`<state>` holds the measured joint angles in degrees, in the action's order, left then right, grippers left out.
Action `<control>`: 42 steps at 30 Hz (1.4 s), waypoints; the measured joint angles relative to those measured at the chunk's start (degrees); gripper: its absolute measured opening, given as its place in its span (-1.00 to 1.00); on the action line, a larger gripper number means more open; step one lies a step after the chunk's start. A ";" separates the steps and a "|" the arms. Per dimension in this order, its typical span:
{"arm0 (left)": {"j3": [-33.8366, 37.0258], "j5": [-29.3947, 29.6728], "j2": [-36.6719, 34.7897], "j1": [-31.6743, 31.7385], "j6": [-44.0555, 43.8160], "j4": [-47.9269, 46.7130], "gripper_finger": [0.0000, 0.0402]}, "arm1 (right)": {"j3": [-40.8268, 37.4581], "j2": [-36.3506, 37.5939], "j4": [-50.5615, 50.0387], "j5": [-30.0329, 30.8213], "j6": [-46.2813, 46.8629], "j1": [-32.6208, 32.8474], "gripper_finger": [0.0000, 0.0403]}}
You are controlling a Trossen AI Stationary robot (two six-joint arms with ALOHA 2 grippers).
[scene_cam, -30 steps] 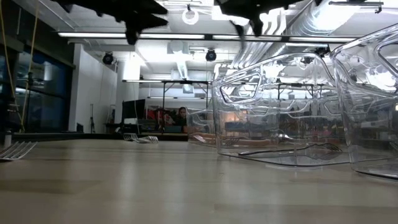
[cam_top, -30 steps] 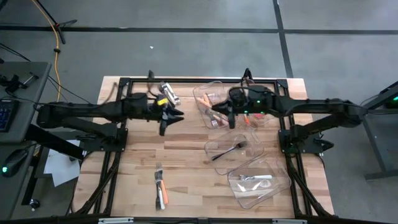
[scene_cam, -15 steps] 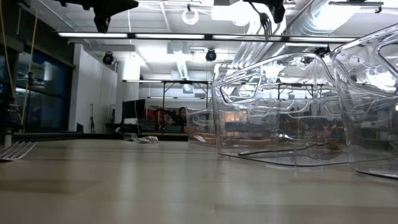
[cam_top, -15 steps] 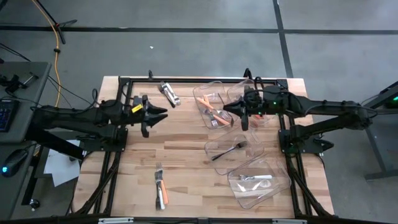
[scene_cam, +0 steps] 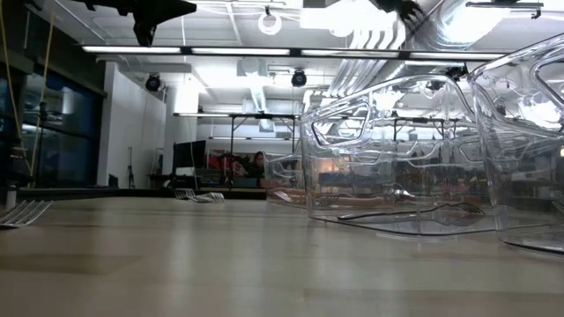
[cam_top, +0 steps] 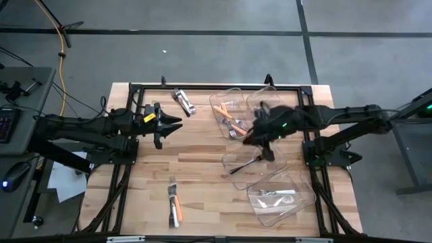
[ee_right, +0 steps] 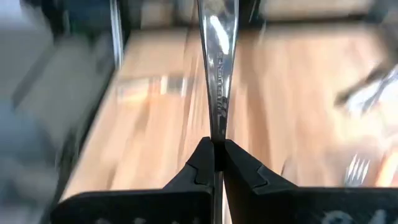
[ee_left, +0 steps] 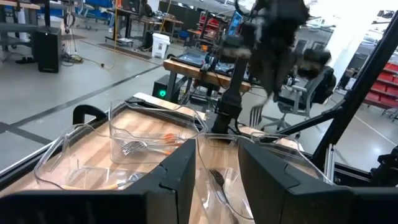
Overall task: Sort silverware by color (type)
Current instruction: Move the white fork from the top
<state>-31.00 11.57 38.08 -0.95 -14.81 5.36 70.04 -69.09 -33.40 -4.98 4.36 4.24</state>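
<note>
My right gripper (cam_top: 260,140) hangs above the middle clear bin (cam_top: 228,160), shut on a plain silver fork (ee_right: 217,56). That bin holds one dark fork (cam_top: 247,164). The far bin (cam_top: 217,102) holds orange-handled silverware (cam_top: 233,121), and the near bin (cam_top: 256,204) holds a white-handled piece (cam_top: 278,192). Loose silverware lies near the table's front (cam_top: 174,202) and far left (cam_top: 183,101). My left gripper (cam_top: 170,125) waits open and level over the table's left half, with nothing between its fingers (ee_left: 180,177). My right gripper pinches the fork's narrow silver shaft (ee_right: 216,127) between its two fingertips. The shaft runs on past the fingertips, along the line they point, and widens farther out. The gripper slants down, and the fork is lifted clear of bins and table.
A black frame (cam_top: 202,88) borders the wooden table top. Bare wood lies between the left gripper and the bins (cam_top: 199,158). In the low view the clear bin walls (scene_cam: 397,150) stand at the right, with fork tines (scene_cam: 22,211) at the left edge.
My left gripper has drawn back toward the table's left edge, then kept still. My right gripper has carried the fork from over the far bin to the right, then toward the near edge, tipping downward, and now hangs above the middle bin.
</note>
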 joint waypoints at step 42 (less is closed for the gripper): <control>0.00 1.27 0.27 0.07 0.00 -2.53 -0.44 | -0.72 -36.86 -16.03 -2.09 -19.65 4.54 -0.83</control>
<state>-31.00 12.84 38.35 -0.89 -14.81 2.83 69.32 -105.95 -49.43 -7.07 -15.29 8.78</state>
